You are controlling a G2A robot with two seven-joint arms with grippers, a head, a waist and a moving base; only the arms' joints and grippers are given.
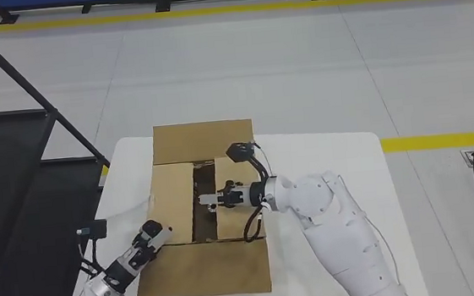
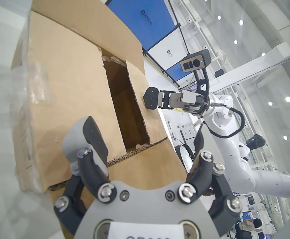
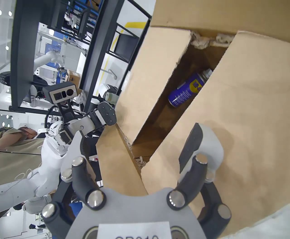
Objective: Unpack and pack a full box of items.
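A cardboard box (image 1: 199, 194) stands in the middle of the white table with its outer flaps spread and its two inner flaps nearly folded shut. A narrow gap stays between them. Through the gap, a blue spray can (image 3: 187, 90) lies inside the box. My right gripper (image 1: 218, 198) is open over the gap, with its fingers held above the box. My left gripper (image 2: 147, 138) is open and holds nothing, at the box's near left corner beside the near outer flap (image 2: 145, 172). From the left wrist view, the right gripper (image 2: 152, 98) hovers above the right inner flap.
The table (image 1: 331, 152) has bare surface to the right of the box and to its left. A black metal rack (image 1: 10, 168) stands close to the table's left side. A yellow floor line (image 1: 444, 140) runs beyond the right edge.
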